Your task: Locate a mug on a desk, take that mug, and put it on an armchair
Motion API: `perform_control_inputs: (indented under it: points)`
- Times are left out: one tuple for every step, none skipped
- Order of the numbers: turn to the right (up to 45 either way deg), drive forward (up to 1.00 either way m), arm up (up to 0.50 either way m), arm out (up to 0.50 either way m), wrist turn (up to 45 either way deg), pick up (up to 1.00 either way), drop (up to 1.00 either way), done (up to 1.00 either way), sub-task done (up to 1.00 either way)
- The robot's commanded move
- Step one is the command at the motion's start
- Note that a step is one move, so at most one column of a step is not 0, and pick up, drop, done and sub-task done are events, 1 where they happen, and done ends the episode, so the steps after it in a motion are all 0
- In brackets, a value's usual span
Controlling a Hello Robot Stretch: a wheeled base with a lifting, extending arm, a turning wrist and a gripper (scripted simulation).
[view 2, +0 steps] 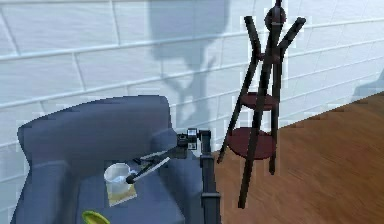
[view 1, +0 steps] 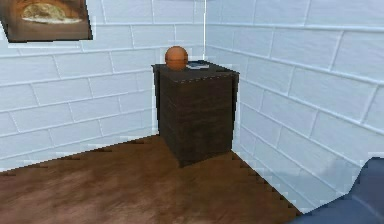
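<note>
Both views are bright and evenly lit, with no glare. In the forward view the white walls (view 1: 110, 90) are pale and soft, while the dark cabinet (view 1: 196, 112) stays deep in tone, its left face darkest. The ball (view 1: 176, 57) is shaded underneath, so light seems to fall from above. The floor (view 1: 120, 185) carries a faint sheen. In the arm side view soft grey shadows spread over the wall (view 2: 190, 45) above the armchair (view 2: 90, 135) and beside the stand (view 2: 262, 95). Brick lines bow slightly toward the edges.
</note>
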Motion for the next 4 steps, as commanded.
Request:
perform_control_inputs:
  points:
    - [0.0, 0.0, 0.0, 0.0, 0.0, 0.0, 1.0, 0.0, 0.0]
    - [0.0, 0.0, 0.1, 0.0, 0.0, 0.0, 0.0, 0.0, 0.0]
    - [0.0, 0.0, 0.0, -0.08, 0.0, 0.0, 0.0, 0.0, 0.0]
    - [0.0, 0.0, 0.0, 0.0, 0.0, 0.0, 0.0, 1.0, 0.0]
